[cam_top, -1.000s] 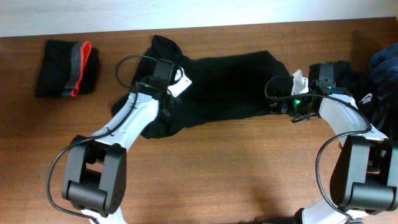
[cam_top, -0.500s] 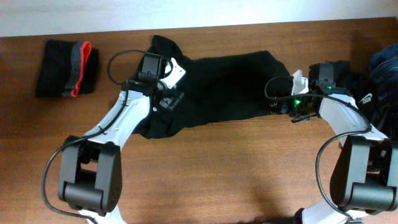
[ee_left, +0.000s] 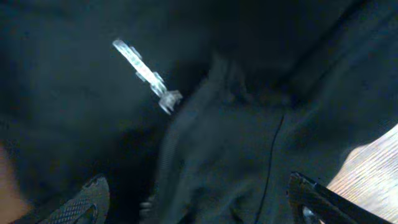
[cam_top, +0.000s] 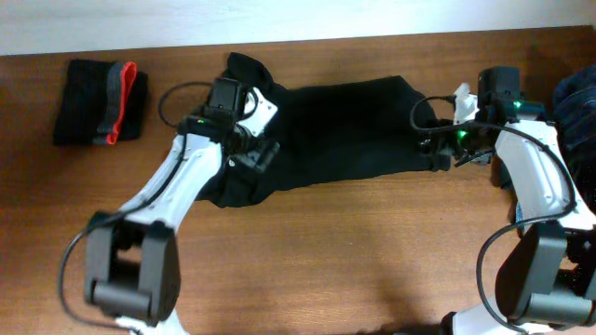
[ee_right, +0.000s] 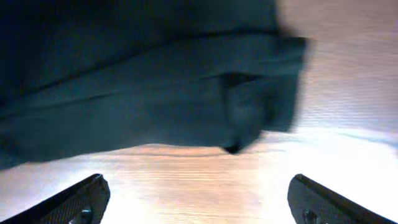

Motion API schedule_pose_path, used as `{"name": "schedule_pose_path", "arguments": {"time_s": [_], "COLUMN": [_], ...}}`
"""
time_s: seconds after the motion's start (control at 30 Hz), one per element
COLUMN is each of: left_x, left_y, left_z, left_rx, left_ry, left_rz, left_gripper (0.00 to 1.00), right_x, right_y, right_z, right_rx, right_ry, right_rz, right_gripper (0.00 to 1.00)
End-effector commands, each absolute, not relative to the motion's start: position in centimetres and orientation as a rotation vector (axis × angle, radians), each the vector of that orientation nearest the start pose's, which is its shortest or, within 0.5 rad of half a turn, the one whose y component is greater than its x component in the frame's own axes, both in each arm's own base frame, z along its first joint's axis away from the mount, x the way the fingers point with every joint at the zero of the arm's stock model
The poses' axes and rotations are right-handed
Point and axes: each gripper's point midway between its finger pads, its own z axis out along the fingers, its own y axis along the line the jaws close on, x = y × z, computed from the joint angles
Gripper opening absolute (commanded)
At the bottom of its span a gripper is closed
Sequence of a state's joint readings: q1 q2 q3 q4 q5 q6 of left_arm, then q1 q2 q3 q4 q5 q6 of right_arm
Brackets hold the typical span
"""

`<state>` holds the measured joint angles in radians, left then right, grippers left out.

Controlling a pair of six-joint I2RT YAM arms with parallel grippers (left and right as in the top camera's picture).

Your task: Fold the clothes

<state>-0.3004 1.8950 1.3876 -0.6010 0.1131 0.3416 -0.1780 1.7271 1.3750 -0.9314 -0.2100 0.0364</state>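
A long black garment [cam_top: 345,126] of the clothes lies crumpled across the middle of the wooden table [cam_top: 326,251]. My left gripper [cam_top: 253,140] hovers over its left part, open, with dark folds [ee_left: 249,124] and a small pale tag [ee_left: 146,74] below and nothing between its fingers [ee_left: 93,196]. My left gripper [ee_left: 199,199] holds no fabric. My right gripper [cam_top: 445,126] stands open at the garment's right end. In the right wrist view my right gripper [ee_right: 196,199] is over bare wood, with the garment's edge [ee_right: 155,93] just ahead.
A folded black piece with a grey and red band [cam_top: 98,102] lies at the far left. A heap of blue and dark clothes [cam_top: 575,107] sits at the right edge, behind my right arm. A pale wall strip [cam_top: 279,19] runs along the table's back.
My left gripper has gone from shut to open, let go of the fabric and shifted slightly back. My right gripper has drawn off to the right, away from the garment's end.
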Motion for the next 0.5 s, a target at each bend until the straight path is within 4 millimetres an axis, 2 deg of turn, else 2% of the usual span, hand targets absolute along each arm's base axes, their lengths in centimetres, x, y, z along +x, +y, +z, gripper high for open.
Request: {"name": "schedule_pose_path", "arguments": {"time_s": [0.0, 0.13, 0.23, 0.4, 0.47], "left_x": [41.5, 41.1, 41.3, 42.0, 42.0], "left_y": [-15.2, -15.1, -15.2, -15.5, -15.5], "left_z": [3.1, 0.8, 0.9, 1.1, 1.2], "left_rx": [0.889, 0.866, 0.854, 0.738, 0.731], "left_ry": [2.658, 2.723, 2.718, 2.722, 2.721], "left_rz": [-0.185, -0.194, -0.197, -0.224, -0.223], "left_gripper": [0.91, 0.91, 0.91, 0.90, 0.84], "right_x": [37.3, 36.6, 36.9, 37.2, 37.0], "right_y": [-6.1, -6.4, -6.5, -6.6, -6.7], "right_z": [11.5, 10.8, 10.1, 8.2, 7.5], "right_rx": [0.415, 0.460, 0.462, 0.462, 0.464], "right_ry": [2.828, 2.859, 2.850, 2.850, 2.856], "right_rz": [0.050, 0.024, 0.023, 0.016, 0.006], "right_gripper": [0.97, 0.97, 0.96, 0.95, 0.89]}}
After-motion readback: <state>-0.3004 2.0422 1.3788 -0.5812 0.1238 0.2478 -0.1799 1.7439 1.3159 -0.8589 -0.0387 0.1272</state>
